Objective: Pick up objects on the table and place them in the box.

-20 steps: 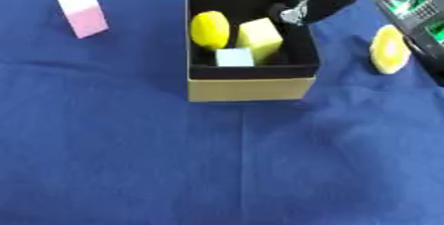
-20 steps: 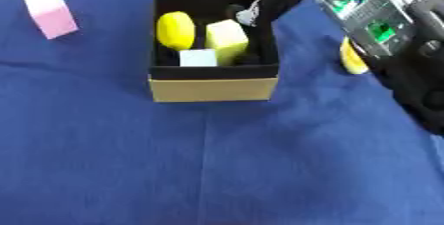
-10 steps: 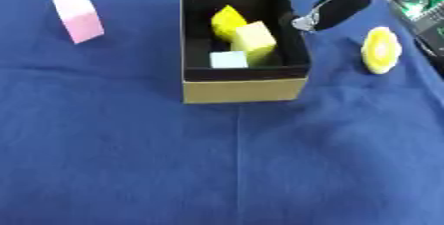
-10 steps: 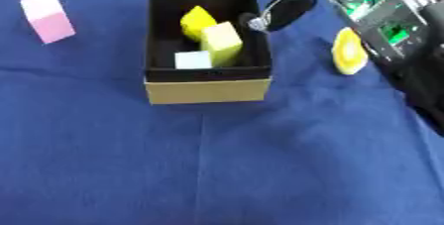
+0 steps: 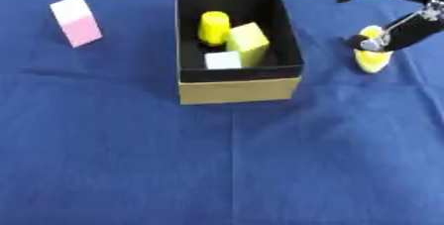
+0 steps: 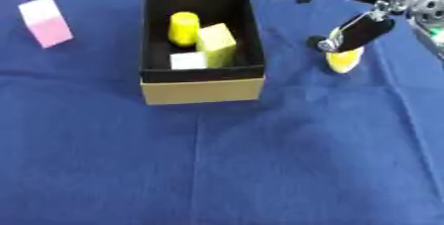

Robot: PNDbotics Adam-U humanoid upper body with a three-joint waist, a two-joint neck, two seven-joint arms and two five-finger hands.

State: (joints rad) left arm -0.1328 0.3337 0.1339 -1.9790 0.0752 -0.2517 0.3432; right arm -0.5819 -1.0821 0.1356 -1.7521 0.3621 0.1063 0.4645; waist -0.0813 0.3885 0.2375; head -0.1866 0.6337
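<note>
The right hand (image 6: 360, 28) has moved from the black-lined cardboard box (image 6: 201, 90) to the small yellow object (image 6: 343, 59), partly hiding it; finger closure unclear.

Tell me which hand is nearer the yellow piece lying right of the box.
Right. The right hand hangs over the yellow piece, fingers at its top edge. The left hand shows in neither view.

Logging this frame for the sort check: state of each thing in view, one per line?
box: open-topped, upright on the blue cloth
yellow cylinder: inside box, far end
yellow-green block: inside box, tilted
white cube: inside box, near end
pink-and-white block: on cloth, left of box, not yet boxed
yellow object: on cloth, right of box
right hand: fingers over the yellow object; grasp unclear
left hand: not in view
</note>
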